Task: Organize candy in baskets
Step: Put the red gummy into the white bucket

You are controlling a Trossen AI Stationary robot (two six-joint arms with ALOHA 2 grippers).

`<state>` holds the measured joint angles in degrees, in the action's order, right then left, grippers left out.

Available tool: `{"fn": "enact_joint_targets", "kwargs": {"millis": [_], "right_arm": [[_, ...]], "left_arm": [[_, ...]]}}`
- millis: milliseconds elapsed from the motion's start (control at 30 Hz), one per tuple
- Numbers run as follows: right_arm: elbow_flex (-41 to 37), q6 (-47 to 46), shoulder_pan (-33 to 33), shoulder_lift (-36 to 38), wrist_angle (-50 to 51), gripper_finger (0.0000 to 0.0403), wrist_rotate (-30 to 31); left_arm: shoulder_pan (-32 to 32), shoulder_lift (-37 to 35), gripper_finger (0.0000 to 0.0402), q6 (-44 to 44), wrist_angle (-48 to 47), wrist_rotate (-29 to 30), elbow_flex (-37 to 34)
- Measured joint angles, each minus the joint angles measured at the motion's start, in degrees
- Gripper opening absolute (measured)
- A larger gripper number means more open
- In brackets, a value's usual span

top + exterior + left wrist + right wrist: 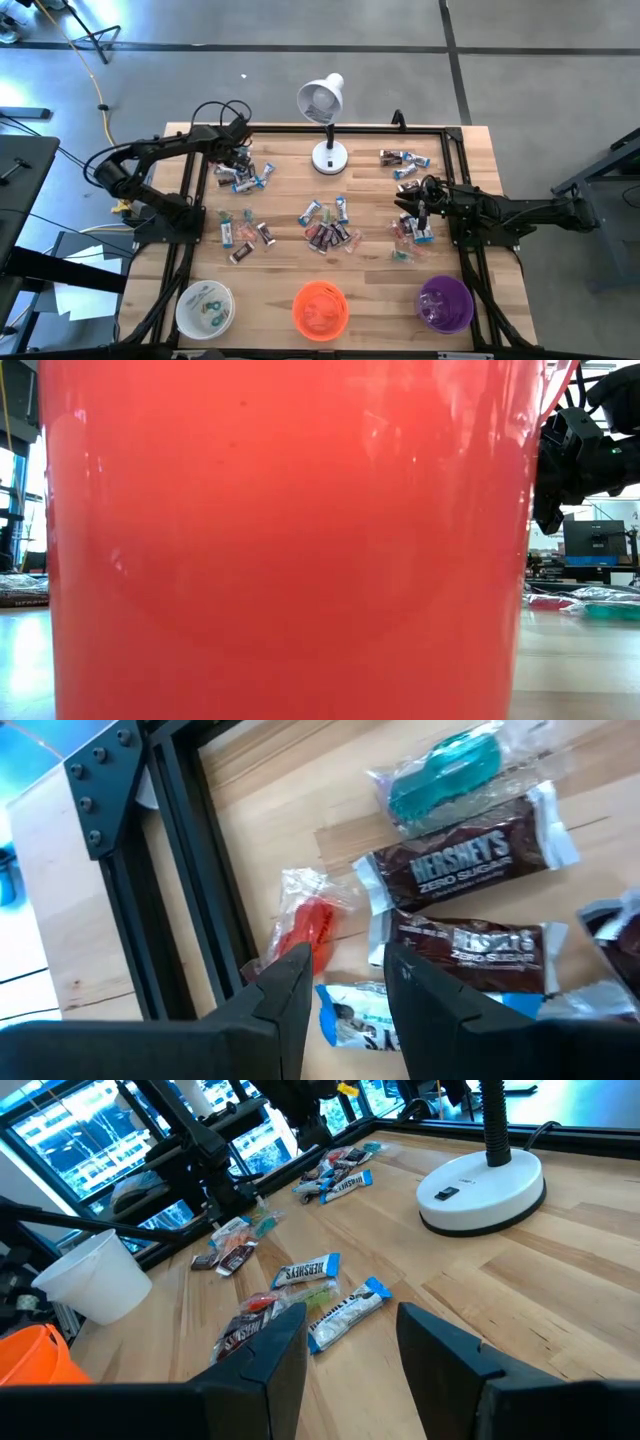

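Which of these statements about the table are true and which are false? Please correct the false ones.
1. The orange basket stands between the white basket and the purple basket. True.
2. The white basket is empty. False: it holds some candy.
3. The left end effector is open above candy near the table's far left edge. True.
4. The right end effector grips a candy. False: it is open and holds nothing.
5. The lamp lies tipped over. False: it stands upright.

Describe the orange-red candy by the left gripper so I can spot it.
Start at the table's black frame rail on the left side. Just inside it, ahead of the left gripper, lies the red candy: clear crinkly wrapper, solid orange-red, unlike the brown Hershey's bars beside it.
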<state>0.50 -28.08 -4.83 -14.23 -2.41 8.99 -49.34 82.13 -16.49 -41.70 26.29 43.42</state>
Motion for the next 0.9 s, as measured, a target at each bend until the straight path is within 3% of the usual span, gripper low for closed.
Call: {"fn": "enact_joint_targets", "kwargs": {"millis": [900], "right_arm": [[0.00, 0.01, 0.00, -0.01, 0.00, 0.0152, 0.00]], "left_arm": [[2.08, 7.55, 0.0115, -1.78, -1.72, 9.34, 0.00]]}}
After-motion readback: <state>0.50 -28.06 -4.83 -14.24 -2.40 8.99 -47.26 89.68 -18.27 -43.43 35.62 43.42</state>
